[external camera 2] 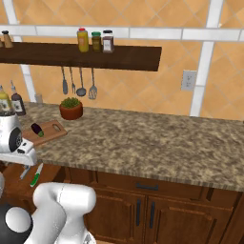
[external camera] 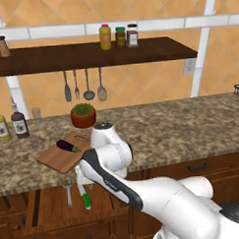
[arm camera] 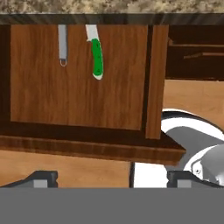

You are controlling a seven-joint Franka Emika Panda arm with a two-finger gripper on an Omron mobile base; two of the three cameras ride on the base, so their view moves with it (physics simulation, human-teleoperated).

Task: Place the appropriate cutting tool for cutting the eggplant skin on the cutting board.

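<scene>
On the far left of the granite counter (external camera: pixel 180 123) stand two sauce bottles (external camera: pixel 8 125), and just to their right the wooden cutting board (external camera: pixel 56 157) lies at an angle near the counter's front edge, with the dark purple eggplant (external camera: pixel 67 146) resting on it toward the slot-handle end. Behind the board sits a potted plant (external camera: pixel 83 114), and above it a ladle, fork and whisk (external camera: pixel 85 86) hang from the underside of the dark shelf (external camera: pixel 89 55), which carries three jars (external camera: pixel 119 36). Below the counter edge, in front of the board, an open drawer (arm camera: pixel 78 74) holds the grey peeler (arm camera: pixel 63 46) and, just to its right, the green-handled knife (arm camera: pixel 97 57); the two lie side by side, close but apart, their upper ends hidden under the counter lip. In the left base view the peeler's handle shows beside the knife under the counter, partly masked by the arm. The gripper (arm camera: pixel 111 178) hangs over the drawer, well short of both tools, its two dark fingertips (arm camera: pixel 41 178) spread wide apart with nothing between them.
</scene>
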